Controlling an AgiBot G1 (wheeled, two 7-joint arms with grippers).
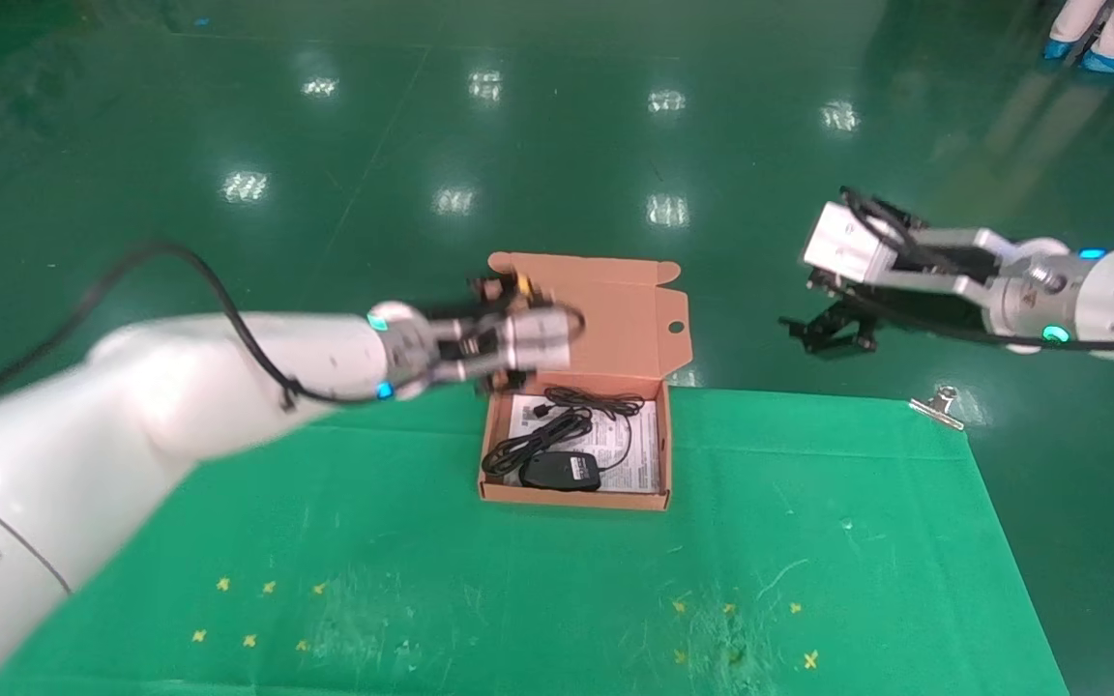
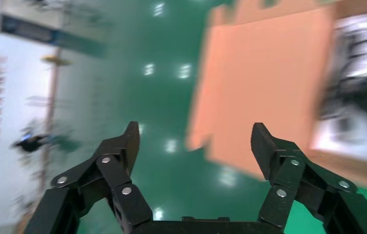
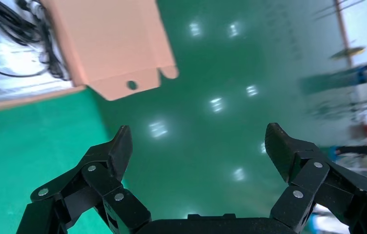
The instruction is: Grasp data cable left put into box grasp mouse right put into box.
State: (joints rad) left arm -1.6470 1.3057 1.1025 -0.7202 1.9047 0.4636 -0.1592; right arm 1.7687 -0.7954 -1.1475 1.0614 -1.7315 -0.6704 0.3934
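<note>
Inside box [image 1: 659, 454]: blk mouse [image 1: 559, 471], coiled data cable [image 1: 533, 440].

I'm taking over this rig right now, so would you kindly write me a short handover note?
Left gripper: open, empty, above the box's rear left corner, by the raised lid.
Right gripper: open, empty, out over the green floor to the right of the box, beyond the table's far edge.
Shallow orange-brown cardboard box: lid open, at the far middle of the green-covered table.
Coiled black data cable: inside the box, left half.
Small black oval mouse: inside the box, near the front wall, cord looped behind it.
Done: both items boxed.
Left: closing the lid; it is open.
</note>
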